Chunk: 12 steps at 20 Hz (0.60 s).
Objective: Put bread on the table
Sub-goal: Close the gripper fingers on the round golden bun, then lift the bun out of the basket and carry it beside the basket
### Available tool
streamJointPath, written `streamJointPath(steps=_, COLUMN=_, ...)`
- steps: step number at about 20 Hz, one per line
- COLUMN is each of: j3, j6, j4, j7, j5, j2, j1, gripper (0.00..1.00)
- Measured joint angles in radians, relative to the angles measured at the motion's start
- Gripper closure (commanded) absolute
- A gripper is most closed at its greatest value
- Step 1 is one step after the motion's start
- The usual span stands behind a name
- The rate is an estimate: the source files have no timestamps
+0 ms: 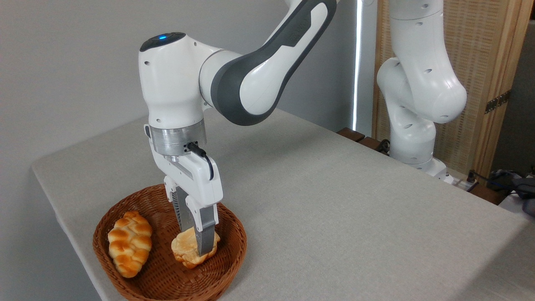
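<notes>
A braided loaf (130, 243) lay at the left of the basket (234, 234), untouched. Right of it, in the basket's middle, the bread (187, 251) sat low on the wicker with the hand (196, 244) clenched around it, one finger (205, 234) pressed across its front. The grasp looked made, but the lift out had not begun. The bench (334, 200), right of the basket, had yet to receive the roll: carrying it over and letting go remained.
</notes>
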Motion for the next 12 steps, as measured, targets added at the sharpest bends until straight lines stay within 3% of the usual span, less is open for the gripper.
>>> streamJointPath(steps=6, j3=0.004, j6=0.001, j4=0.02, j7=-0.001, j5=-0.001, j2=-0.02, j1=0.004, gripper=0.5)
streamJointPath(steps=12, j3=0.004, j6=-0.031, j4=0.027, j7=-0.002, j5=-0.025, j2=-0.122, j1=0.005, gripper=0.45)
